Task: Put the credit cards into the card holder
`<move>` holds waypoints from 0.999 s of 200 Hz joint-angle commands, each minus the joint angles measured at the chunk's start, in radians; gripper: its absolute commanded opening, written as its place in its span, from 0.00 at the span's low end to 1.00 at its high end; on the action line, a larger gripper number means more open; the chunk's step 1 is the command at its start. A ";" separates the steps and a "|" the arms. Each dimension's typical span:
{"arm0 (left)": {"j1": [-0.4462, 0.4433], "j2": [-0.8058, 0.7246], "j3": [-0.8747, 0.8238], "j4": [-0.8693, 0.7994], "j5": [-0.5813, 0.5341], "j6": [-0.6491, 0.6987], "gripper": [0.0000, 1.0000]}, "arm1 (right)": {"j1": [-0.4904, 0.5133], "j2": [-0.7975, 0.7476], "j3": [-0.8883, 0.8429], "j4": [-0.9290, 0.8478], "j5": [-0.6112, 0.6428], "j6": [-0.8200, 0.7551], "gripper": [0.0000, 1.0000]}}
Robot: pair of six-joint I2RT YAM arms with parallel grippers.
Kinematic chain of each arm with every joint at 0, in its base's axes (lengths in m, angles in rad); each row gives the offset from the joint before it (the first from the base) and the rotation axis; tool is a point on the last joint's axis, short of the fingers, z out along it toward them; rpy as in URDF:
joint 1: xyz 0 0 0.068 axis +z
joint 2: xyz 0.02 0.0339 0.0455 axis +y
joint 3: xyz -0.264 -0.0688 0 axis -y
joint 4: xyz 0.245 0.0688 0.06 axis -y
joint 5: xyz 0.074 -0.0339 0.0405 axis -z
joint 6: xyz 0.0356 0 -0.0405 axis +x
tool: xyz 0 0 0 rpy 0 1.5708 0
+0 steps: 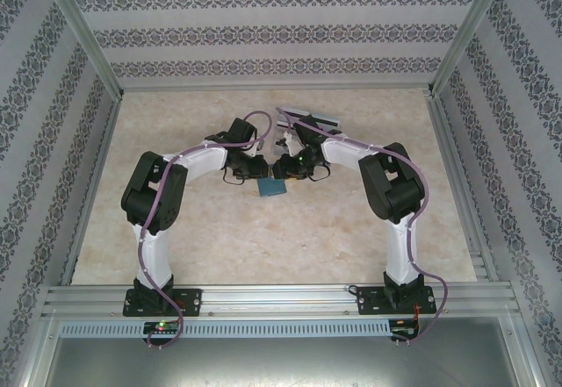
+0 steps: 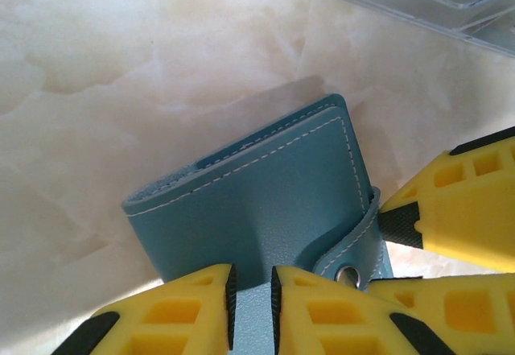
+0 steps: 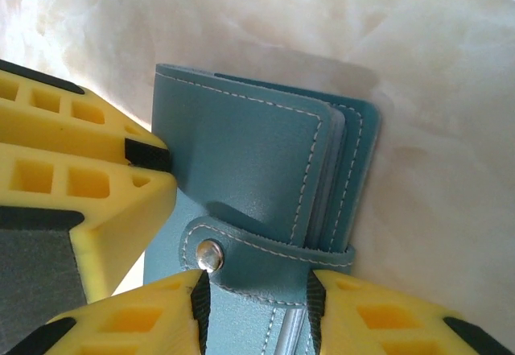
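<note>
Top external view: both arms bend inward and meet at mid-table (image 1: pixel 263 247), where the card holder (image 1: pixel 271 187) sits between the two wrists; grey, dark-edged cards (image 1: pixel 309 122) lie just beyond. Left wrist view: the left gripper (image 2: pixel 252 291) is part open at the holder's near edge, its yellow fingers (image 2: pixel 197 311) over the folded leather; a clear tray (image 2: pixel 418 1) lies behind. Right wrist view: the right gripper (image 3: pixel 256 299) is part open over the strap (image 3: pixel 265 258) beside its snap (image 3: pixel 209 253), which wraps the folded holder.
</note>
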State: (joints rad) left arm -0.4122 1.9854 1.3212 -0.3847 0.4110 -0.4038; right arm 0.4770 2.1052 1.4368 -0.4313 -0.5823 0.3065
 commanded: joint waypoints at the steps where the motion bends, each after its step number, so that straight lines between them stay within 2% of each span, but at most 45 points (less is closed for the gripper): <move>1: -0.020 0.000 -0.015 -0.001 0.023 -0.013 0.21 | 0.019 0.047 0.020 -0.040 0.015 -0.020 0.40; 39: -0.020 0.000 -0.020 0.014 0.031 -0.017 0.20 | 0.035 0.057 0.054 -0.101 0.058 -0.033 0.41; 142: -0.020 0.000 -0.065 0.069 0.045 -0.039 0.11 | 0.077 0.111 0.174 -0.229 0.133 -0.013 0.41; 200: -0.019 0.003 -0.065 0.078 0.049 -0.038 0.10 | 0.078 0.142 0.210 -0.244 0.093 0.004 0.41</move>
State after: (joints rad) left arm -0.4103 1.9797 1.2793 -0.3256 0.4107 -0.4305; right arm 0.5262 2.1872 1.6302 -0.6640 -0.4526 0.2993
